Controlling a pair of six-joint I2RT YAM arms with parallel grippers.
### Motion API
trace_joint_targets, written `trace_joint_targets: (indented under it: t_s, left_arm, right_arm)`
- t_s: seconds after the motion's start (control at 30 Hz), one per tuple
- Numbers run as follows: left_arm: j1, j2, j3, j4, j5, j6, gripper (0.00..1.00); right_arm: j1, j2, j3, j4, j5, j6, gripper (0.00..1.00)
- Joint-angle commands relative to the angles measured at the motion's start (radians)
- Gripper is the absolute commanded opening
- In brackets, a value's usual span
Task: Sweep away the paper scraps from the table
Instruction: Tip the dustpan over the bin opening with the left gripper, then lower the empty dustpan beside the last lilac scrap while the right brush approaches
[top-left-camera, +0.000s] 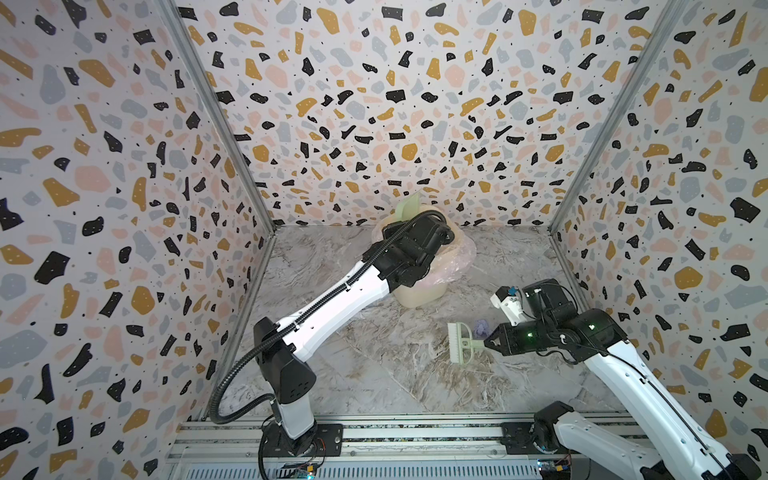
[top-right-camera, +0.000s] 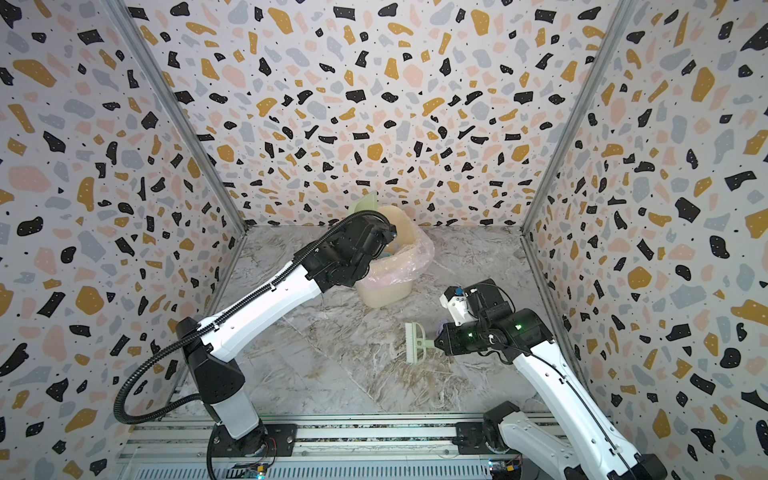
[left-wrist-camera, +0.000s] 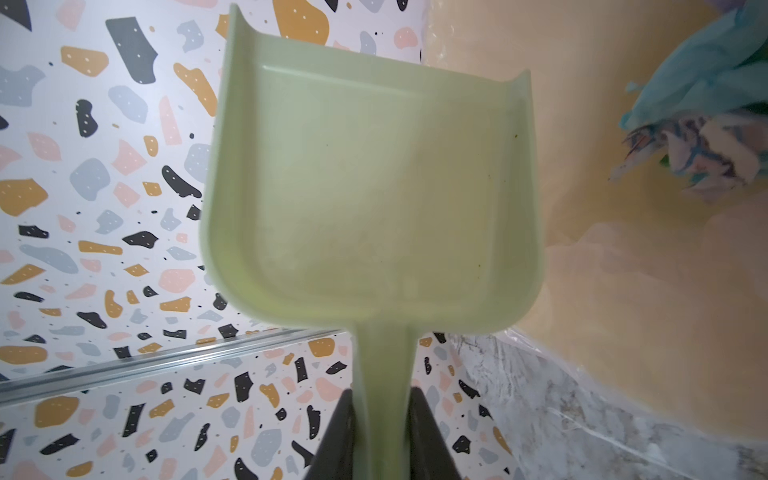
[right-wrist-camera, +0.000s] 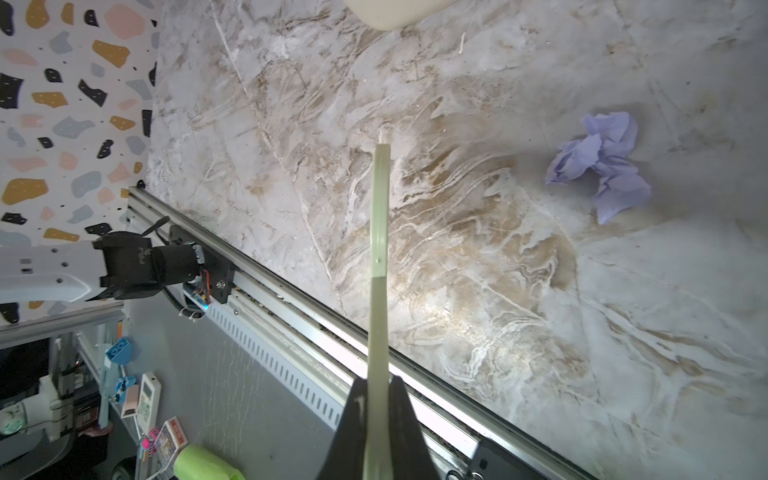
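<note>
My left gripper (left-wrist-camera: 382, 399) is shut on the handle of a pale green dustpan (left-wrist-camera: 374, 187), tilted up over the bin at the back; its tip shows in both top views (top-left-camera: 409, 210) (top-right-camera: 365, 205). The pan's tray is bare. Teal and printed white paper scraps (left-wrist-camera: 706, 145) lie inside the bin. One lavender scrap (right-wrist-camera: 602, 166) (top-left-camera: 482, 328) lies on the marble table (top-left-camera: 374, 374), just behind the brush. My right gripper (right-wrist-camera: 378, 386) (top-left-camera: 486, 344) is shut on the handle of a pale green brush (right-wrist-camera: 380, 208) (top-left-camera: 459, 343) (top-right-camera: 417, 343), held low over the table at the right.
A cream bin (top-left-camera: 424, 291) (top-right-camera: 386, 291) with a pink translucent liner (top-left-camera: 457, 257) stands at the back middle, partly covered by my left arm. Terrazzo walls close three sides. A metal rail (top-left-camera: 415, 432) runs along the front edge.
</note>
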Motion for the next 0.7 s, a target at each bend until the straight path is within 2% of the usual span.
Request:
trace_joint_targets:
  t_s: [0.0,0.17,0.3,0.47,0.67]
  left_arm:
    - [-0.033,-0.066,0.06,-0.081,0.074,-0.19,0.0]
    - [-0.089,-0.147,-0.026,-0.095,0.151,-0.372,0.0]
    - [-0.122,-0.228,-0.111,-0.093,0.251,-0.513,0.0]
    - [-0.185,-0.35,-0.284,-0.039,0.36,-0.67,0.0]
    - [-0.281,-0.452,-0.482,0.017,0.49,-0.795,0.0]
  right_arm:
    - [-0.005,-0.001,0.059,-0.063,0.078,-0.022,0.0]
    - [-0.015,-0.002,0.093,-0.103,0.138,-0.018,0.0]
    - [-0.027,0.01,0.126,-0.148,0.229,-0.033,0.0]
    - [-0.044,0.031,0.168,-0.18,0.332,-0.044,0.0]
    - [-0.048,0.056,0.191,-0.186,0.461,-0.043,0.0]
